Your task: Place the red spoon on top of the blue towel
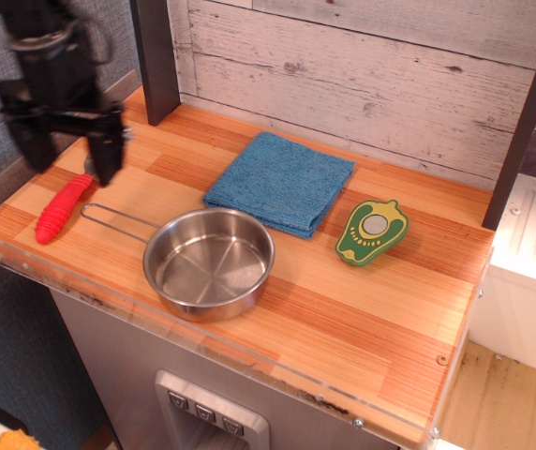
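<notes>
The red spoon [62, 208] lies on the wooden counter at the far left, its ribbed red handle pointing to the front left; its silver bowl is mostly hidden behind my gripper. My black gripper [71, 161] hangs open just above the spoon's bowl end, one finger [107, 155] showing at the right and the other at the left. It holds nothing. The blue towel [281, 182] lies flat and folded at the back middle of the counter, well to the right of the gripper.
A steel pan [209, 262] with a thin wire handle sits at the front, its handle reaching toward the spoon. A green and yellow pepper toy [372, 231] lies right of the towel. A dark post [156, 58] stands at the back left. The counter's front edge has a clear guard.
</notes>
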